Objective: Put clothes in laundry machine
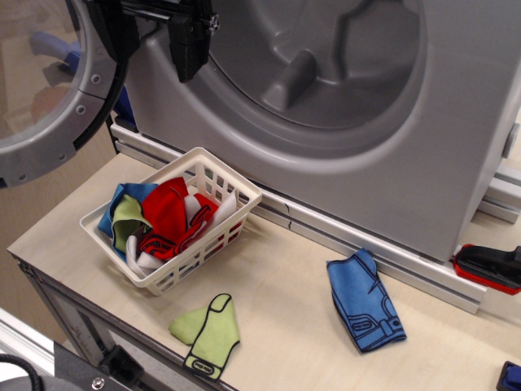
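Note:
The silver-grey laundry machine (456, 122) fills the back, its ridged drum (326, 57) open and its round clear-window door (41, 90) swung out at the left. My gripper (153, 41) hangs at the top left in front of the drum's left rim, its two black fingers (191, 41) apart with nothing between them. Below it, a white lattice basket (213, 171) holds red (167, 208), white, light green (128, 216) and blue clothes. A light green garment (207, 330) and blue trousers (364, 300) lie flat on the table.
The wooden table (277, 269) ends at a front edge near the green garment. A red and black object (488, 267) lies at the right against the machine's aluminium base rail (342, 236). A small blue item (511, 376) sits at the bottom right corner.

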